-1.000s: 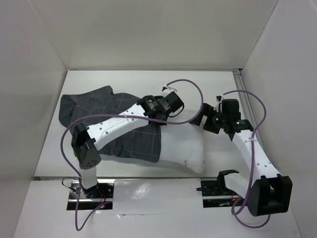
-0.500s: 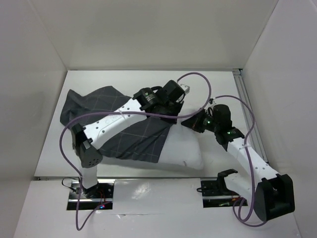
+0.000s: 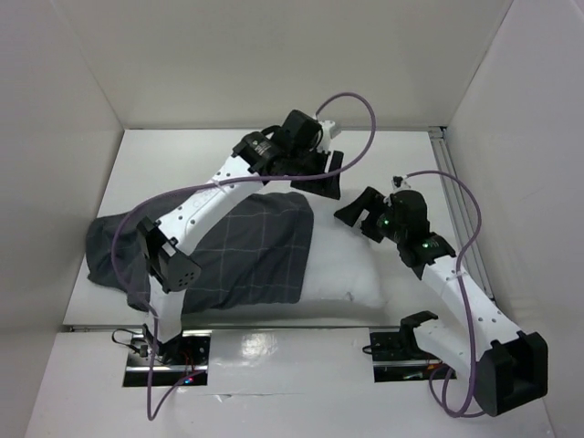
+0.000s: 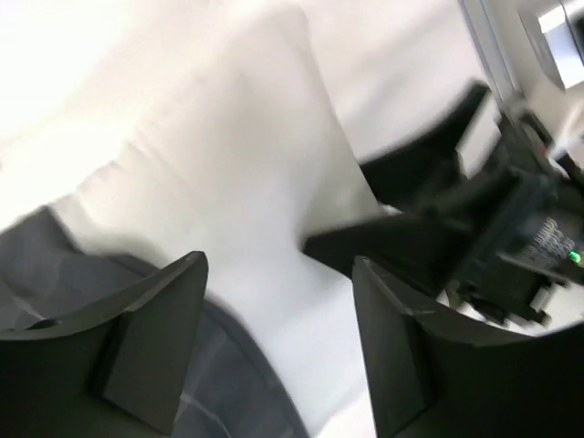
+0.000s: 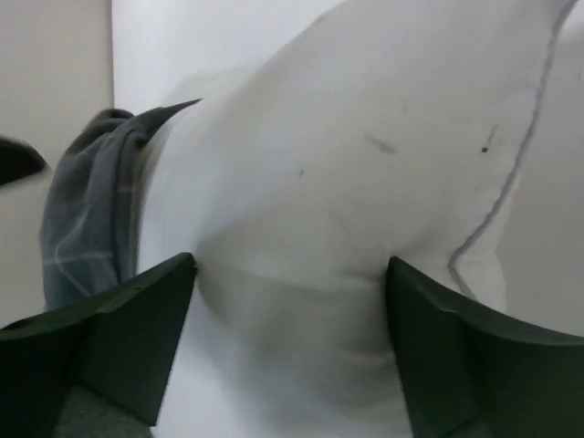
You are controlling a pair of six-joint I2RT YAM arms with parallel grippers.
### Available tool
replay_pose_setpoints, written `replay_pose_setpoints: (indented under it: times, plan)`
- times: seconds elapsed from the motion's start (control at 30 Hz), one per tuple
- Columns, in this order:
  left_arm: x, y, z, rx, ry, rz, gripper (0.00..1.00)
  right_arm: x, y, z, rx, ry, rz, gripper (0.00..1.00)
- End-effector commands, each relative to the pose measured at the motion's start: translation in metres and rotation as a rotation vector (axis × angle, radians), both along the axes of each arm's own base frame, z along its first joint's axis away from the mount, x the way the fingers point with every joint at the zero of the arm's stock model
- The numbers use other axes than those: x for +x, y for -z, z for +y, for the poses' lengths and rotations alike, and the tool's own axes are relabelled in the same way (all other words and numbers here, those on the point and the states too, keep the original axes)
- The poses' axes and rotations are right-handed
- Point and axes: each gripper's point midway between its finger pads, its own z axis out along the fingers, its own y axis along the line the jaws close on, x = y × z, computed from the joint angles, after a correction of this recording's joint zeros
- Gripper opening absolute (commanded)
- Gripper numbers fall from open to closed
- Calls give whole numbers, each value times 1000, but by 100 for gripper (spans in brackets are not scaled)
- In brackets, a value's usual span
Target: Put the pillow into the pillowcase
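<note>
Here, the pillow lies on the table mostly sheathed in the pillowcase. The grey mouth ends just short of the right hand, and the bare white end bulges directly ahead of it. Both hands are empty. The left hand hangs above the far side of the pillow with its fingers spread and nothing between them, the grey hem below and behind its fingertips. The right hand's fingers stand wide on either side of the exposed end, though the wrist view does not show whether their tips press into it.

The step in hand appears to be a fresh grasp on the hem to draw the case over what remains. It would likely go best if the left hand drops onto the hem's far corner and pinches cloth only, not stuffing. The right hand can pin or nudge the bare end toward the mouth. The pull should run along the pillow's length, so the hem slides rather than bunches.
</note>
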Motion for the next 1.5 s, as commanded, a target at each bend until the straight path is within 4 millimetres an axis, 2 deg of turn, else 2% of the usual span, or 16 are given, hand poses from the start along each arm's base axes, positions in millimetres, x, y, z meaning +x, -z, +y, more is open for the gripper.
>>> replay_pose_setpoints:
  times: [0.0, 0.23, 0.27, 0.37, 0.47, 0.7, 0.93, 1.0, 1.03, 1.07, 1.13, 1.23, 1.33, 1.37, 1.4, 1.47]
  plan:
    - [-1, -89, 29, -64, -78, -268, 79, -28, -6, -5, -119, -57, 37, 95]
    - [-90, -93, 170, 42, -420, -264, 73, -58, -16, -47, -315, 16, 79, 100]
    - [-104, -66, 181, 61, -464, -194, 71, -67, -15, -47, -310, 0, 95, 100]
    - [-143, -58, 223, -43, -567, -146, 67, -82, -9, -42, -278, -39, 123, 100]
    - [-178, 3, 265, 1, -776, 37, 73, -100, -2, -37, -217, -61, 152, 100]
    - [-222, 107, 286, 114, -963, 323, 78, -129, 20, -22, -143, -171, 227, 100]
    - [-202, 154, 272, 99, -994, 295, 84, -158, 49, -7, -94, -334, 324, 100]
    - [-186, 160, 268, 78, -1035, 241, 78, -163, 61, -5, -81, -355, 353, 100]
    - [-180, 167, 270, 91, -1067, 226, 60, -162, 66, -1, -57, -356, 341, 98]
    - [-173, 164, 269, 70, -1079, 197, 44, -160, 64, 2, -33, -365, 318, 92]
    - [-160, 154, 274, 67, -1137, 139, 0, -157, 54, 13, 28, -400, 276, 46]
    - [-151, 111, 282, 63, -1150, 55, 0, -140, 26, 16, -2, -419, 185, 0]
    - [-151, 69, 293, 33, -1118, -11, 0, -131, -26, 4, -104, -405, 72, 0]
    - [-150, 33, 292, -46, -1091, -41, 0, -136, -33, -1, -129, -397, 103, 0]
    - [-150, 12, 293, -91, -1062, -70, 0, -133, -72, -2, -136, -388, 25, 0]
    - [-155, -50, 288, -223, -931, -141, 0, -136, -84, -8, -154, -360, 106, 0]
